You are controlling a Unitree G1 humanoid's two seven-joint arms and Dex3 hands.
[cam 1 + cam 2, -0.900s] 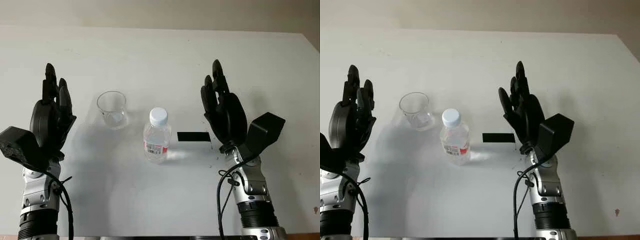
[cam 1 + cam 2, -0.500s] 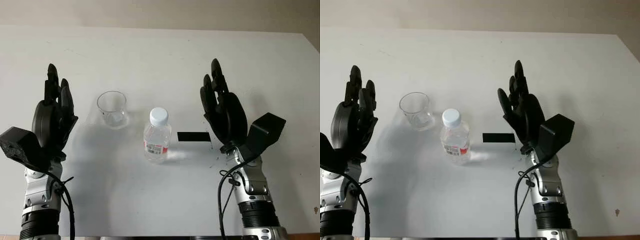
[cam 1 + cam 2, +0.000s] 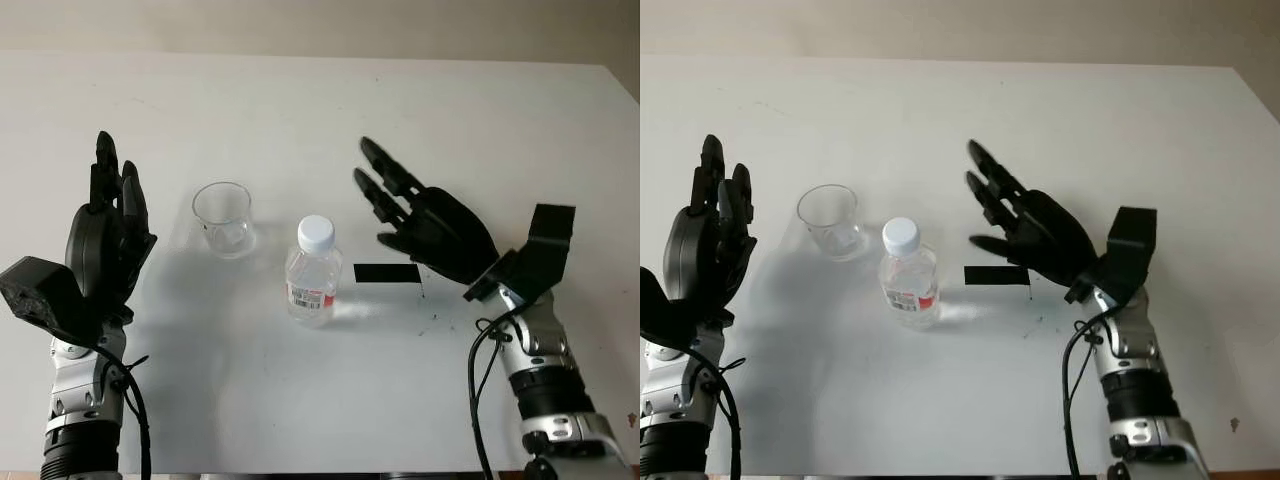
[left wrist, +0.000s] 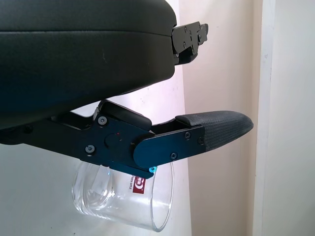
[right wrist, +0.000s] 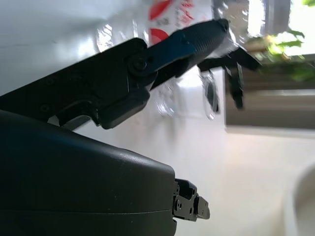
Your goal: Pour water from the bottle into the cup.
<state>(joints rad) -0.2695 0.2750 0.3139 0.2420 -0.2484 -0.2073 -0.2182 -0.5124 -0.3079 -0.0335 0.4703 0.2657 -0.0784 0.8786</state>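
1. With nothing gripped yet, the right hand (image 3: pixel 420 215) is held open, angled toward the bottle (image 3: pixel 312 272) from its right, presumably set for a side grasp.
2. The bottle is stood upright on the table (image 3: pixel 300 110), cap (image 3: pixel 316 232) on; the cup (image 3: pixel 223 218) is set just to its left, apart.
3. The left hand (image 3: pixel 105 240) is held open, left of the cup.
4. A black strip (image 3: pixel 386 273) is laid between bottle and right hand; it is flat, so likely no obstruction.

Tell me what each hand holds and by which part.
Nothing. The right hand is open, beside the bottle; the left hand is open, left of the cup.
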